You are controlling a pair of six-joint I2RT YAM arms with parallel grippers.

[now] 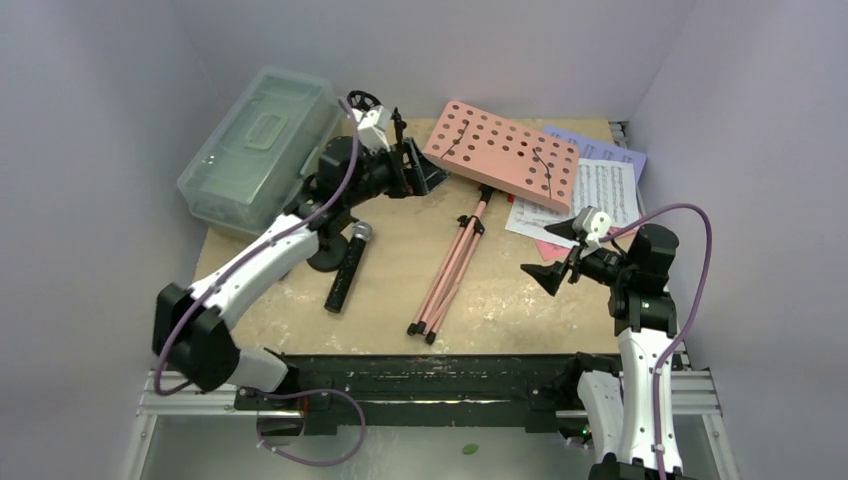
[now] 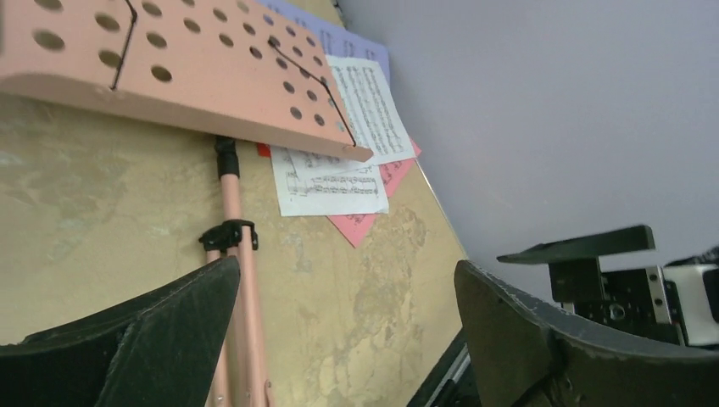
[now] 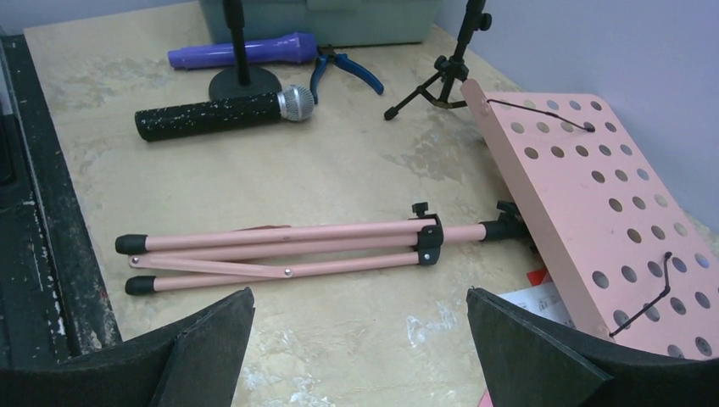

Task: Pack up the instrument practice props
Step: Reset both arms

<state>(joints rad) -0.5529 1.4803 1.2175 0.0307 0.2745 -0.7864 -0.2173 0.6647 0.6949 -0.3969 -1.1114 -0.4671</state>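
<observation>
The left pincer (image 2: 345,271) and right pincer (image 3: 360,297) both gape, empty. The pink perforated music rack (image 1: 500,152) lies at one o'clock on the mottled worktop (image 1: 500,300), over white sheet-music pages (image 1: 590,195) whose print is illegible. The glittery black-silver microphone (image 1: 347,265) lies at nine.

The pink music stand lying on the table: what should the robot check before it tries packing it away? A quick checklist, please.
1. Left gripper open and empty: ok.
2. Right gripper open and empty: ok.
3. Pink rack with legs folded together: ok.
4. Sheet-music pages free of the rack: not ok, its edge overlaps them.
5. Clear case open to receive things: not ok, it looks shut.
6. Room inside the case: cannot tell.
</observation>
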